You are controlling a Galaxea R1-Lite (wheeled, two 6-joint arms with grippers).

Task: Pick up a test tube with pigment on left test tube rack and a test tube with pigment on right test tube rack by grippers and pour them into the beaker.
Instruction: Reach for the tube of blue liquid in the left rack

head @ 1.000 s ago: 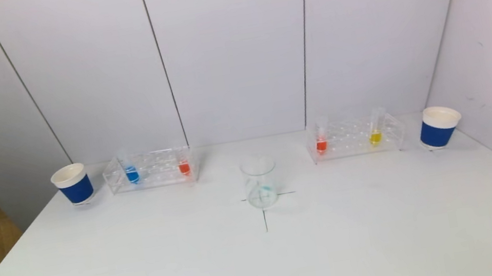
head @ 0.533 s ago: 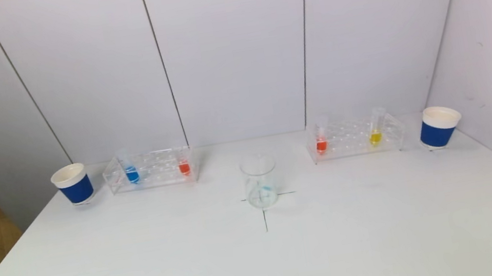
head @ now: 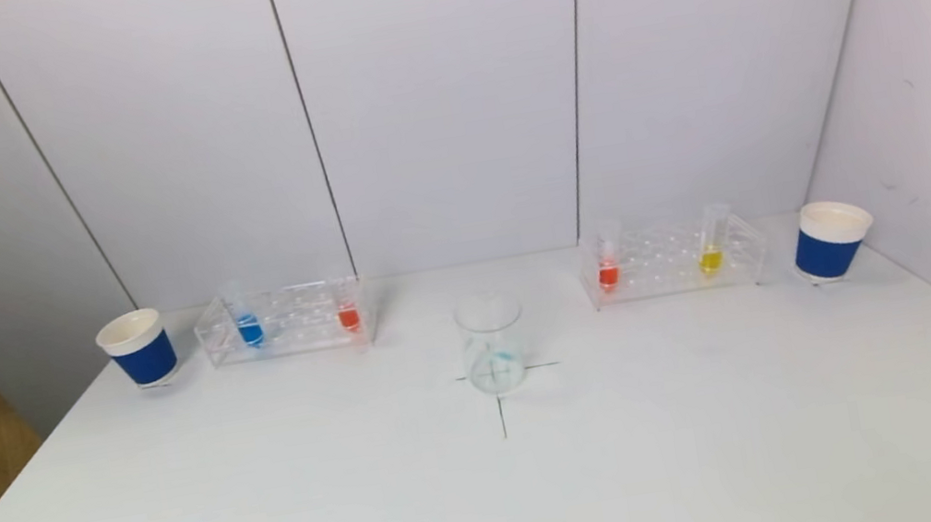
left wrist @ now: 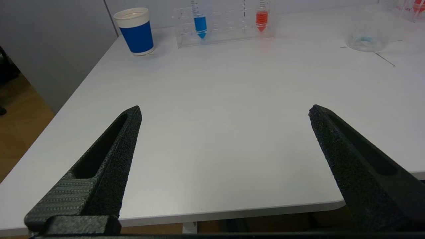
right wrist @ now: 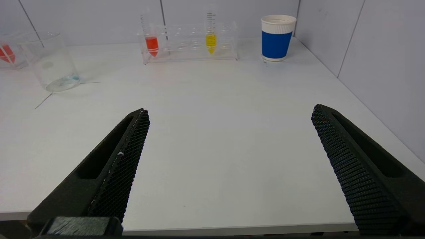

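Test tubes stand upright at the far edge of the bench (head: 503, 498) in the head view: blue tube (head: 249, 329) and red in the left rack (head: 284, 322), red and yellow tube (head: 711, 258) in the right rack (head: 671, 261), beaker (head: 492, 345) between them; neither arm shows.

From the left wrist, the left end effector (left wrist: 225, 111) gapes released at the near edge, tubes well ahead.

From the right wrist, the right end effector (right wrist: 230, 112) likewise spread, its rack well ahead, so each arm is nearer its own side.

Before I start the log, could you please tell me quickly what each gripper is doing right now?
Left gripper: jaws open, holding nothing, at the near edge of the table.
Right gripper: jaws open, holding nothing, also at the near edge.
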